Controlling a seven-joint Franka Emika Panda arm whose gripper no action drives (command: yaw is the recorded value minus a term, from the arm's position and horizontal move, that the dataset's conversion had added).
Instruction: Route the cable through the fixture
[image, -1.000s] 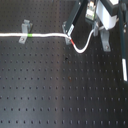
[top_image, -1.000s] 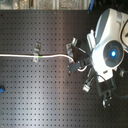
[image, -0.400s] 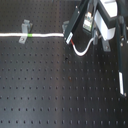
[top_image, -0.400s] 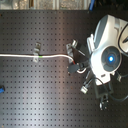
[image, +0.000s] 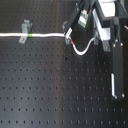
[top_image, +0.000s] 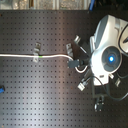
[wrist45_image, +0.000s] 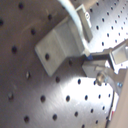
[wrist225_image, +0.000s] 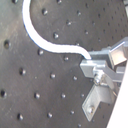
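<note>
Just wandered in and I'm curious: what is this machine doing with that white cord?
A robot arm is threading a white cable through small metal clips bolted to a black perforated board. The cable already lies along the first clip and reaches the second clip. The gripper holds the cable partway along, just past it.
</note>
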